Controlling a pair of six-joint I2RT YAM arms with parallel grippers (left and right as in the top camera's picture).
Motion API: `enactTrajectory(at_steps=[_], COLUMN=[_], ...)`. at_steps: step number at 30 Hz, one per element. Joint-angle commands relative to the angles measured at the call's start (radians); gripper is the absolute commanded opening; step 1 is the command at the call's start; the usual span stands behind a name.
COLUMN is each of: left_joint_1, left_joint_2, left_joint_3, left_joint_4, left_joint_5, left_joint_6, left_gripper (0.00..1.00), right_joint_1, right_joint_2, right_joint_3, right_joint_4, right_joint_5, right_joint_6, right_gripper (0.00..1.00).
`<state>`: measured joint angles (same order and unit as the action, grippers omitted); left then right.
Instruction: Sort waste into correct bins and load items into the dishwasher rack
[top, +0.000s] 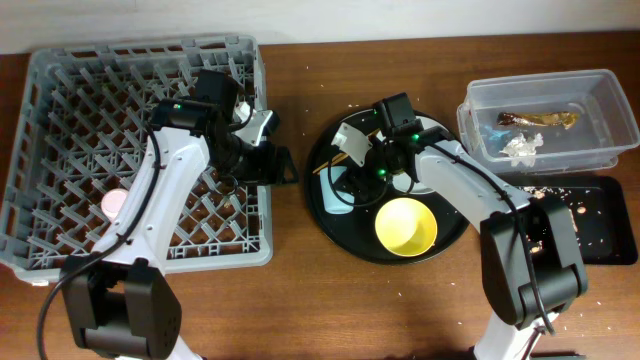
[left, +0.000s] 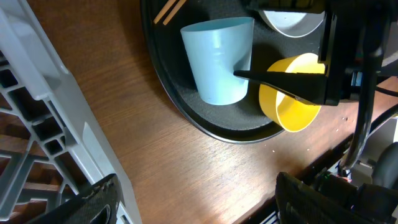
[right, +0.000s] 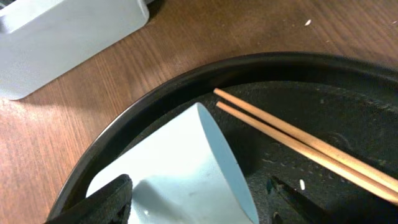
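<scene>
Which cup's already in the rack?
The pink cup: it sits inside the rack, near its left edge. The light-blue cup is on the round black tray.

One pink cup, one blue cup, one yellow bowl, one plate, two chopsticks.

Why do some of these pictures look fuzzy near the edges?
Overhead view: even light, everything sharp. Left wrist view: the light-blue cup is crisp, the dark bottom corners blurred, being nearest the lens. Right wrist view: the chopsticks are sharp, the bottom corners blurred likewise.
</scene>
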<state>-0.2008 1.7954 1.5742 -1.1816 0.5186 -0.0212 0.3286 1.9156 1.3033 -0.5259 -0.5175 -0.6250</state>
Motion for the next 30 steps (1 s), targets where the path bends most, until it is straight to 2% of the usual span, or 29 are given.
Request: enactTrajectory(at_steps=[1,3,5,9,14,18,19,20,22,23,24,28,30], left_joint_1=[-0.001,-0.001,-0.001,-0.001,-0.001,0.011,0.017,0.021,0.022,0.022,0.022,0.022,0.022], left_joint_2=[0.009,0.009,0.009,0.009,0.009,0.009,0.009,0.009,0.009,0.009,0.009,0.009,0.009], left_joint_3=[0.01,0.01,0.01,0.01,0.01,0.01,0.011,0.011,0.011,0.011,0.011,0.011,0.011], left_joint_4=[-0.001,-0.001,-0.001,-0.001,-0.002,-0.002,-0.001,-0.002,-0.002,-0.002,-0.002,-0.002,-0.002], left_joint_5=[-0.003,-0.003,-0.003,-0.003,-0.003,0.0,0.001,0.001,0.001,0.009,0.012,0.012,0.012], left_joint_6=[-0.009,-0.009,-0.009,-0.009,-0.009,-0.009,-0.009,-0.009,-0.01,-0.009,-0.009,-0.009,-0.009], left_gripper=[0.79,0.79,0.79,0.79,0.79,0.79,0.79,0.79,0.79,0.79,0.79,0.79,0.79], right_joint_1=[-0.002,-0.002,-0.002,-0.003,-0.004,-0.003,-0.003,-0.004,-0.003,-0.005,-0.008,-0.009,-0.01], right_joint_2=[0.008,0.008,0.008,0.003,-0.068,-0.139,-0.143,-0.14,-0.131,-0.119,-0.104,0.004,0.037], right_joint_3=[0.002,0.002,0.002,0.005,0.016,0.021,0.021,0.021,0.021,0.021,0.021,0.021,0.021], right_joint_4=[-0.038,-0.075,-0.1,-0.135,-0.176,-0.188,-0.188,-0.188,-0.187,-0.181,-0.179,-0.121,-0.074], right_joint_5=[-0.025,-0.025,-0.025,-0.025,-0.024,-0.025,-0.023,-0.02,0.006,0.052,0.051,-0.068,-0.123], right_joint_6=[-0.003,-0.003,-0.003,0.026,0.163,0.217,0.24,0.287,0.408,0.569,0.657,0.742,0.743], right_gripper=[0.56,0.45,0.43,0.04,0.04,0.04,0.1,0.25,0.38,0.47,0.47,0.43,0.25])
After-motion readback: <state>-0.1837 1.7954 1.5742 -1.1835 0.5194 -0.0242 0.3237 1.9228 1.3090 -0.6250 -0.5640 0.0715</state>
